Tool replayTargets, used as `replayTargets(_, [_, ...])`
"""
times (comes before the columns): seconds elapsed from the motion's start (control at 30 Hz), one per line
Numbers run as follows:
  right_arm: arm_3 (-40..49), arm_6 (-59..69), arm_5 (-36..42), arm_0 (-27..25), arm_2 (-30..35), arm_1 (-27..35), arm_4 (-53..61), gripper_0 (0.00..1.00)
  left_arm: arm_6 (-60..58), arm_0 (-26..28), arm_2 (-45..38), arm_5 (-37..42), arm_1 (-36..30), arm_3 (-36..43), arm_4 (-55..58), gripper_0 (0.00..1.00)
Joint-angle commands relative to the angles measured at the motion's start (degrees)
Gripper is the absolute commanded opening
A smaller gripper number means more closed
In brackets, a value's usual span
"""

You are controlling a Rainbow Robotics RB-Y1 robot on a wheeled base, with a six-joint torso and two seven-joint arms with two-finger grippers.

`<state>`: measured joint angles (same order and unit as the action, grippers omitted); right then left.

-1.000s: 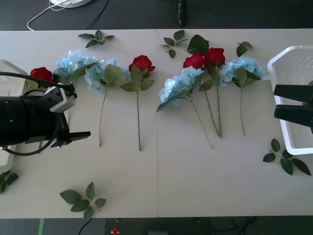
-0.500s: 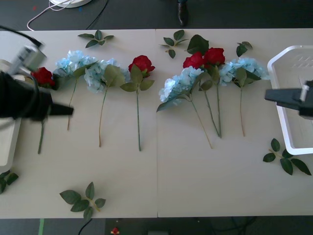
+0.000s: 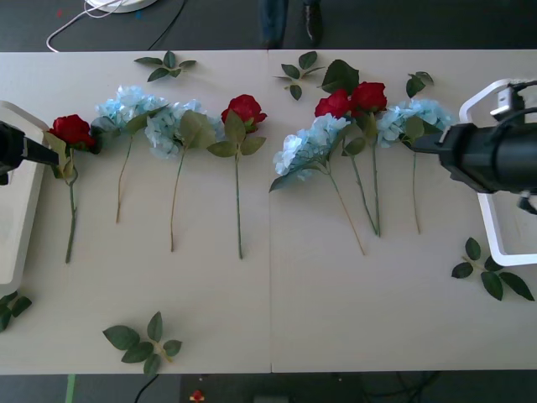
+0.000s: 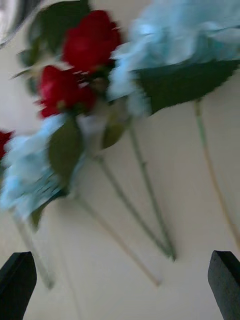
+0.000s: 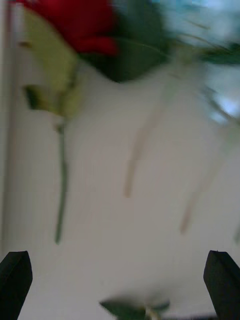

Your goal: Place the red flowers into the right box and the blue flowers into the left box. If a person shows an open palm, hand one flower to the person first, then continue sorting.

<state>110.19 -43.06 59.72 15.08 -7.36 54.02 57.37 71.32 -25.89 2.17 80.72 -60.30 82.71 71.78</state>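
Front view: our red flowers (image 3: pixel 244 109) and blue flowers (image 3: pixel 172 124) lie in a row across the table (image 3: pixel 268 302), blooms to the far edge, stems running back toward us. Left box (image 3: pixel 17 227) at left edge, right box (image 3: pixel 495 168) at right edge. Leaf sprigs (image 3: pixel 144 341) scattered nearby.

R wrist view: right gripper (image 4: pixel 120 282) w/ fingers spread wide, over two roses and blue clusters.

L wrist view: left gripper (image 5: pixel 117 282) also spread, empty, near the leftmost rose (image 5: pixel 75 22).

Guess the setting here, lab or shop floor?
Probably a lab test bench: two plain pale tables pushed together, fake flowers laid out in a row, white sorting boxes at either end, loose cables on the dark floor.
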Motion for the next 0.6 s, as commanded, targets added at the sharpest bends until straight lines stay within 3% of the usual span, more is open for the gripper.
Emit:
replayTargets(0.03, [-5.5, 4.8, -0.8, 7.2, -7.0, 0.7, -9.2, 1.0, -1.7, -10.6, 11.5, -6.9, -3.0, -9.1, -1.6, 1.0])
replayTargets(0.3, [-19.9, 4.3, -3.2, 17.5, -18.0, -2.3, -21.9, 1.0, -2.1, -18.3, 26.1, -15.2, -2.8, -18.7, -1.5, 1.0])
replayTargets(0.6, [-38.9, 2.6, -12.7, 27.4, -28.8, -7.2, -23.9, 1.0, -2.1, -22.5, 35.1, -20.2, -0.8, -26.1, -0.6, 1.0])
